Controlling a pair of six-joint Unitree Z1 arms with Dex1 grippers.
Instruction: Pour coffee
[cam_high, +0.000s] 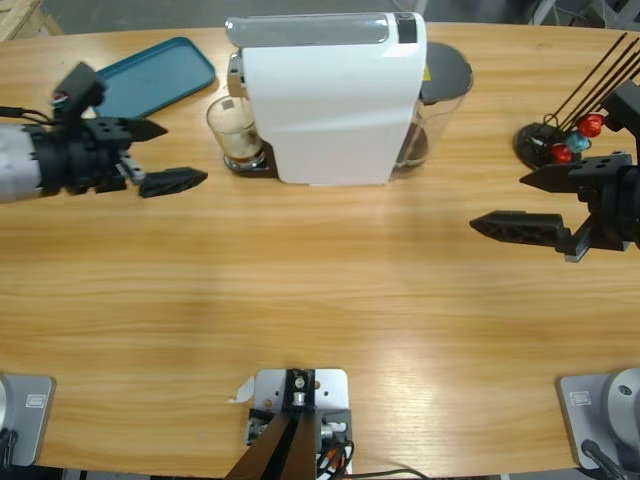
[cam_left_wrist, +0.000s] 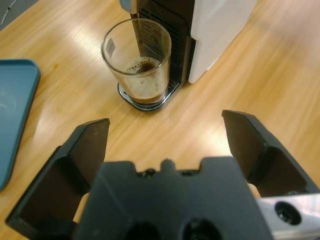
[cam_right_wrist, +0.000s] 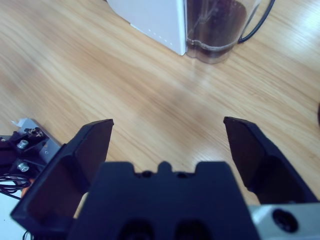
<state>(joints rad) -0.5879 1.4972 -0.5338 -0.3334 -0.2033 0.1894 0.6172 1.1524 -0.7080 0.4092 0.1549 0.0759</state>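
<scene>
Coffee (cam_left_wrist: 146, 95) sits as a thin dark layer w/ foam in the clear glass (cam_high: 233, 131), which stands on the drip tray at the front of the white coffee machine (cam_high: 330, 95) on the counter (cam_high: 320, 300). Left end effector (cam_high: 160, 155) is released, jaws wide apart, near the glass but not touching. Right end effector (cam_high: 540, 200) also released, holding nothing, well apart from the machine, near the capsule holder (cam_high: 560, 140). Teal tray (cam_high: 155, 75) lies behind the left arm.
</scene>
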